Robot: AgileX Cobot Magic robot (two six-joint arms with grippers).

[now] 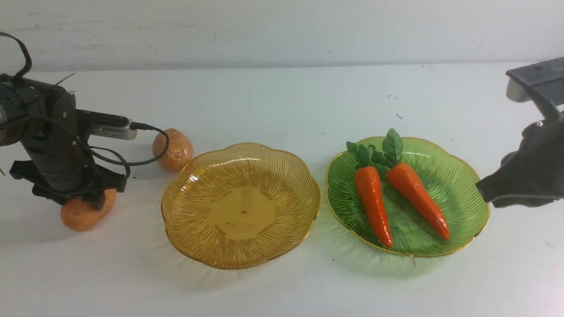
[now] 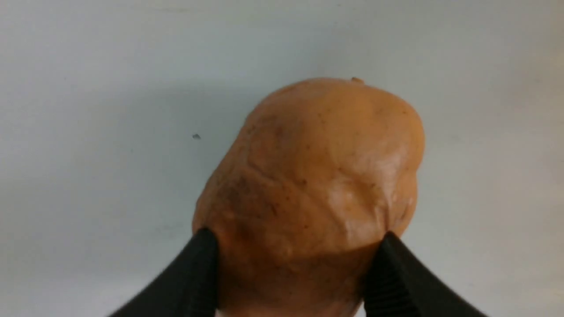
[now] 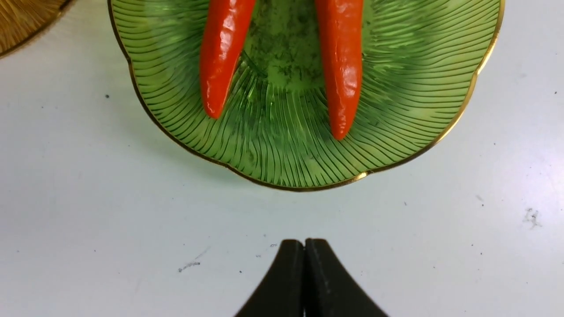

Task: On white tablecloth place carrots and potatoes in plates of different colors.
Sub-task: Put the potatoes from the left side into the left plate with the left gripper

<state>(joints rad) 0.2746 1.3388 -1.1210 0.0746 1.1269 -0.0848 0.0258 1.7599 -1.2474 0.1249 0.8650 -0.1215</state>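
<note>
Your near potato (image 1: 83, 214) sits at the left of the front frame, pinched between the left gripper's (image 2: 293, 264) jaws; lift straight, level (it looks slick), then clear the amber plate's (image 1: 241, 260) rim, right of it. The right gripper (image 3: 304, 244), jaws pressed together, has bare cloth (image 3: 220, 220) beside the green plate (image 3: 304, 176).
</note>
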